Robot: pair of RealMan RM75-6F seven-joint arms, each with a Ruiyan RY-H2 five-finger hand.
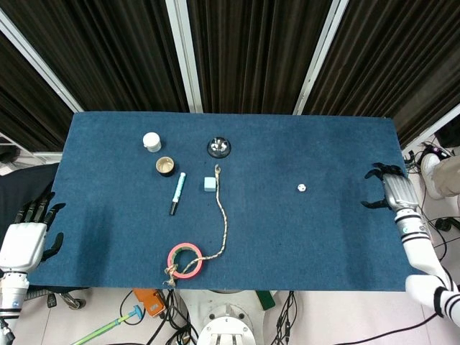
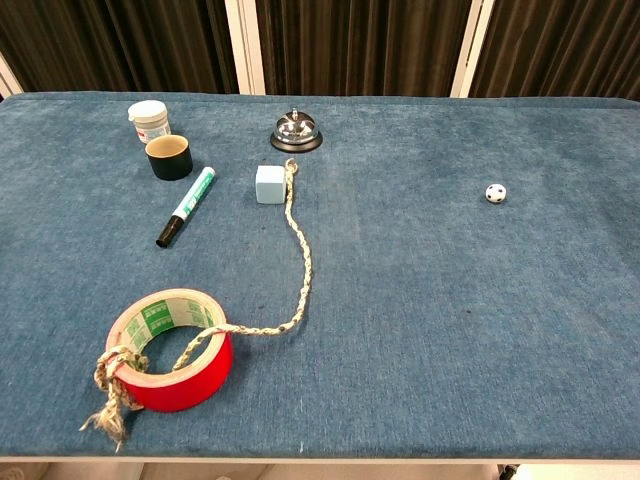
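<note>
My left hand (image 1: 29, 233) hangs off the table's left front edge, fingers apart and empty. My right hand (image 1: 389, 188) hovers over the table's right edge, fingers spread and arched downward, holding nothing. The thing nearest to it is a small black-and-white ball (image 1: 302, 188) (image 2: 495, 193), well to its left. A braided rope (image 1: 223, 223) (image 2: 300, 260) runs from a light blue cube (image 1: 210, 184) (image 2: 269, 184) down through a red tape roll (image 1: 185, 259) (image 2: 170, 350). Neither hand shows in the chest view.
On the blue cloth table (image 1: 323, 244), at the back left, stand a white jar (image 1: 152, 141) (image 2: 148, 120), a dark cup (image 1: 165, 166) (image 2: 168, 157) and a silver call bell (image 1: 219, 146) (image 2: 296, 130). A green marker (image 1: 177, 192) (image 2: 187, 205) lies beside them. Black curtains hang behind.
</note>
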